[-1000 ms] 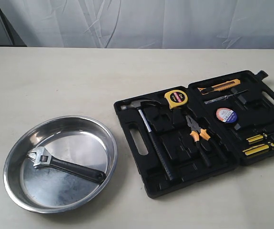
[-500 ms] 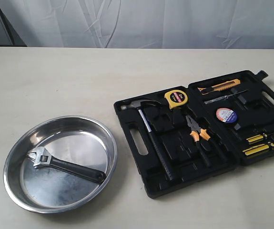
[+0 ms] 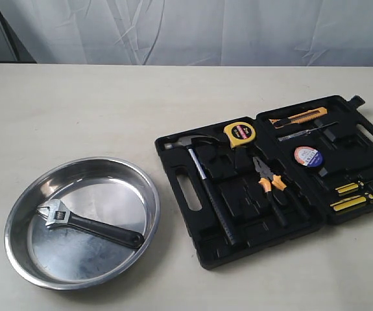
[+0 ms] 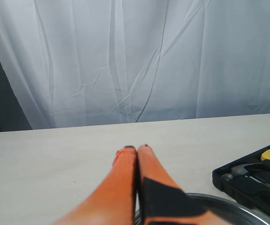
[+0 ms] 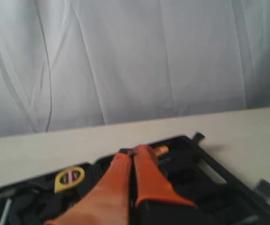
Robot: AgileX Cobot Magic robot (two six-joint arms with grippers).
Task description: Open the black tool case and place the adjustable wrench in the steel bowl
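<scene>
The wrench (image 3: 89, 225) lies inside the bowl (image 3: 102, 163) on the counter (image 3: 76, 110). Our left claw (image 4: 135, 149) and right claw (image 5: 131, 151) are clenched, empty. We judge the wrench stiff and heavy; we'd grip its black handle.

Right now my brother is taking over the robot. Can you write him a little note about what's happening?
Left gripper: shut, holding nothing, near the steel bowl.
Right gripper: shut, holding nothing, above the black tool case.
Things: the case lies open on the table. The adjustable wrench lies inside the bowl, beside the case.
Done: case opened, wrench in bowl.
Left: nothing that I can see.
</scene>
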